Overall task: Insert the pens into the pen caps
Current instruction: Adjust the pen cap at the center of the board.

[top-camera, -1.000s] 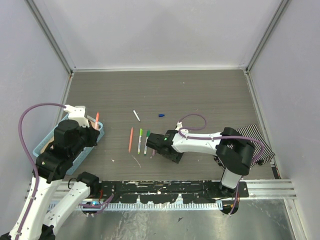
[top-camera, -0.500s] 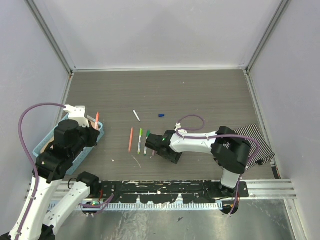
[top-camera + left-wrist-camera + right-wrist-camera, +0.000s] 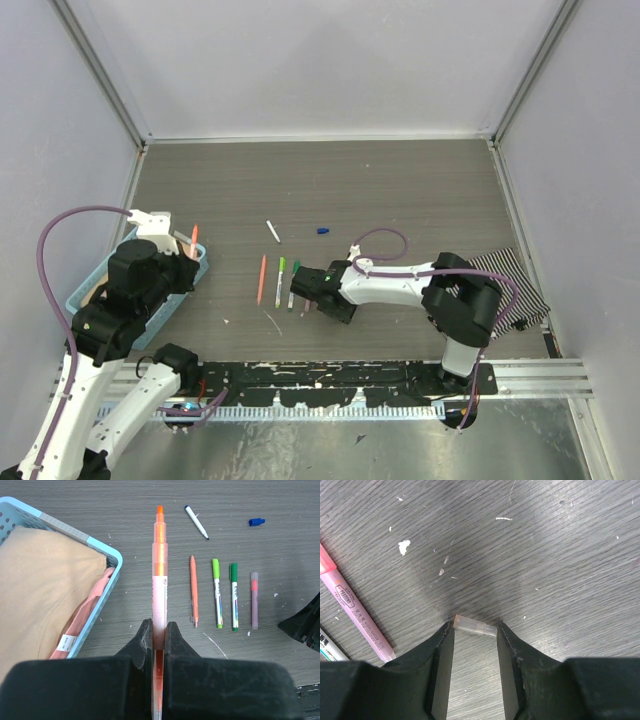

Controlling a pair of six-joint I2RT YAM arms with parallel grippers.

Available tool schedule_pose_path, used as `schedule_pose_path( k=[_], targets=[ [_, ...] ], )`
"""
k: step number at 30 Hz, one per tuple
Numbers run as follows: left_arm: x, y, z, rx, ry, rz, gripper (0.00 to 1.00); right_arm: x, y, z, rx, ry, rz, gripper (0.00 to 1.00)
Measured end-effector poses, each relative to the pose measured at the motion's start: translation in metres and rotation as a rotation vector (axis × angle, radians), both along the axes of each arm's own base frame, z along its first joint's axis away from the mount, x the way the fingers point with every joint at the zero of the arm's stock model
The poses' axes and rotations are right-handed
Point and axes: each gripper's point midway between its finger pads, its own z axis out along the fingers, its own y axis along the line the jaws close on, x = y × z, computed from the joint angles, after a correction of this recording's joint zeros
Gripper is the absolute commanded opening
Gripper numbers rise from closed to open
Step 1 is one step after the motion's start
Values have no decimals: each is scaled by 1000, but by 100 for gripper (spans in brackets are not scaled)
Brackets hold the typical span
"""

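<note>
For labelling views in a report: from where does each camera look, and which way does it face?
Top external: above and behind, looking down at the table; left arm, right arm show.
Left wrist: looks along its jaws, shut on the orange pen.
Right wrist: looks down past its jaws onto a pale cap.
Both wrist views share the pink pen.

Shows four pens [image 3: 218, 592] parallel on tabletop [image 3: 100, 510], white pen [image 3: 196, 522] and blue cap [image 3: 256, 522] beyond, orange pen [image 3: 159, 580] held aloft, pale cap [image 3: 475, 625] nearby.
</note>
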Motion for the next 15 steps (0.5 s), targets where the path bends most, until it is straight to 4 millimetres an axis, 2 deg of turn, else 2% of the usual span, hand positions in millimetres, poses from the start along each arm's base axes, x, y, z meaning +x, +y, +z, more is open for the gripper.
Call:
schedule_pose_path(
  k=[4, 10, 15],
  targets=[
    [0, 0, 0, 0, 0, 0, 0, 1, 0, 0, -3, -4, 23, 19],
    [0, 0, 0, 0, 0, 1, 0, 3, 0, 1, -17, -16, 95, 17],
    [0, 0, 0, 0, 0, 1, 0, 5, -3, 4, -59, -32, 358, 16]
  ],
)
